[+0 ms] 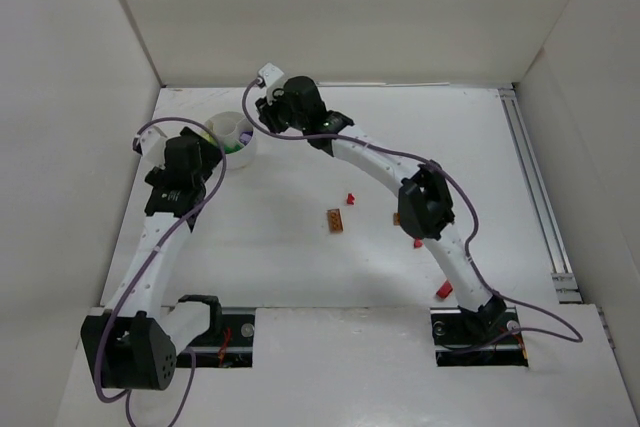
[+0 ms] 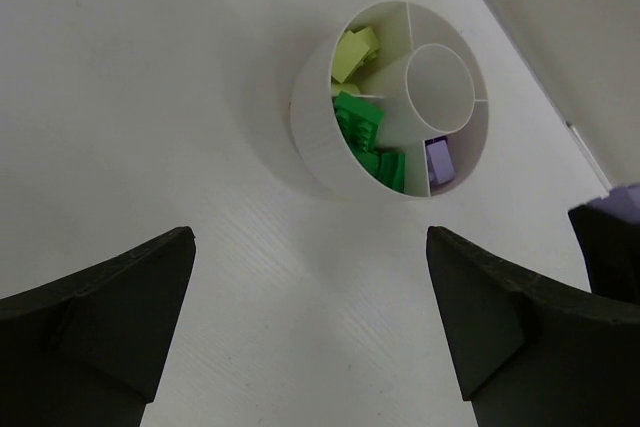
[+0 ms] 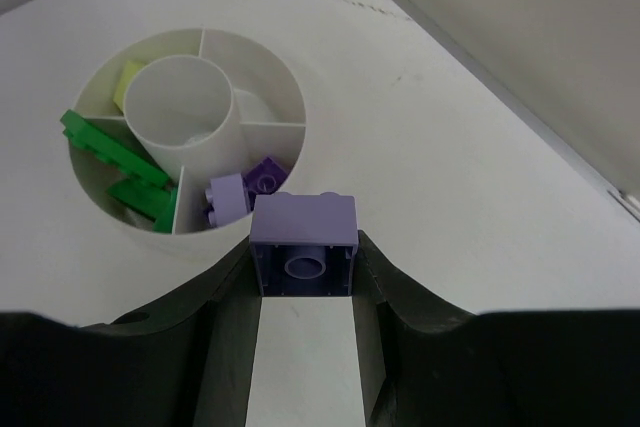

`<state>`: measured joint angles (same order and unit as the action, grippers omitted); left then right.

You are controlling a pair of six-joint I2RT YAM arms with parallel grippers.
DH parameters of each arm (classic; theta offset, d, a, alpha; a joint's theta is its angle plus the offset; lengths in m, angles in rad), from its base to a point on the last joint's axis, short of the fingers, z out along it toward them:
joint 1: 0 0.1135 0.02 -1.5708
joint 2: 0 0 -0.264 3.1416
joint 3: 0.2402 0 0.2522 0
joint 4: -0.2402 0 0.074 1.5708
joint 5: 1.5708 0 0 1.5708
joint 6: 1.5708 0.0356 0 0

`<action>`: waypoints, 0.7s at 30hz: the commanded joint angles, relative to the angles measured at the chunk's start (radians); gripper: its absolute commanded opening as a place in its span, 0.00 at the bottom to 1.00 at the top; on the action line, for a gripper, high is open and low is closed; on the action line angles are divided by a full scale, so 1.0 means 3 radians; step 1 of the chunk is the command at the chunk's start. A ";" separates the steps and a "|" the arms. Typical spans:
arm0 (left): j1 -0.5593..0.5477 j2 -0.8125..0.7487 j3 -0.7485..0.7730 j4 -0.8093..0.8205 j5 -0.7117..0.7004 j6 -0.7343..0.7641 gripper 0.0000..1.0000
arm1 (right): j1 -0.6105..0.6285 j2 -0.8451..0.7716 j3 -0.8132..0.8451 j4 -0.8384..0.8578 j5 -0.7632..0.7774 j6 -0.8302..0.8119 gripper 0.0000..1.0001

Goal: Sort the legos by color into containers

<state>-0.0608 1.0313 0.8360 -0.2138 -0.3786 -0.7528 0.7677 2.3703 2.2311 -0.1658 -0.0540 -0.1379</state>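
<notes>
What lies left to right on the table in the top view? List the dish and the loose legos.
white dish → orange-brown lego → small red lego → red lego beside the right arm → red lego near the right base

Left hand (image 2: 310,247) spread wide, right arm (image 1: 372,163) arched far left, right hand (image 3: 303,259) pinching purple lego (image 3: 303,222)
</notes>
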 commanded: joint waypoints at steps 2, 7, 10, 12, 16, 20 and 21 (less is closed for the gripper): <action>0.0014 -0.0012 -0.0051 0.0079 0.0147 0.0055 1.00 | 0.0038 0.0442 0.0702 0.0286 -0.0336 -0.0072 0.28; 0.0014 -0.0012 -0.0082 0.0145 0.0213 0.0126 1.00 | 0.0146 0.0602 0.0744 0.0665 -0.0250 -0.0072 0.31; 0.0014 -0.0043 -0.0118 0.0217 0.0290 0.0193 1.00 | 0.0207 0.0771 0.0918 0.0772 -0.0250 -0.0072 0.32; 0.0014 -0.0073 -0.0153 0.0247 0.0291 0.0193 1.00 | 0.0207 0.0853 0.1005 0.0813 -0.0250 -0.0072 0.32; 0.0014 -0.0073 -0.0189 0.0278 0.0367 0.0224 1.00 | 0.0238 0.1026 0.1036 0.0941 -0.0219 -0.0001 0.36; 0.0014 -0.0073 -0.0189 0.0344 0.0398 0.0260 1.00 | 0.0238 0.1103 0.1036 0.0941 -0.0142 0.0030 0.37; 0.0014 -0.0104 -0.0220 0.0345 0.0398 0.0260 1.00 | 0.0238 0.1103 0.1066 0.0971 -0.0142 0.0030 0.39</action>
<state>-0.0589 1.0363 0.7799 -0.1562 -0.2684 -0.6964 0.8406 2.6873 2.4996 0.0471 -0.1104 -0.1425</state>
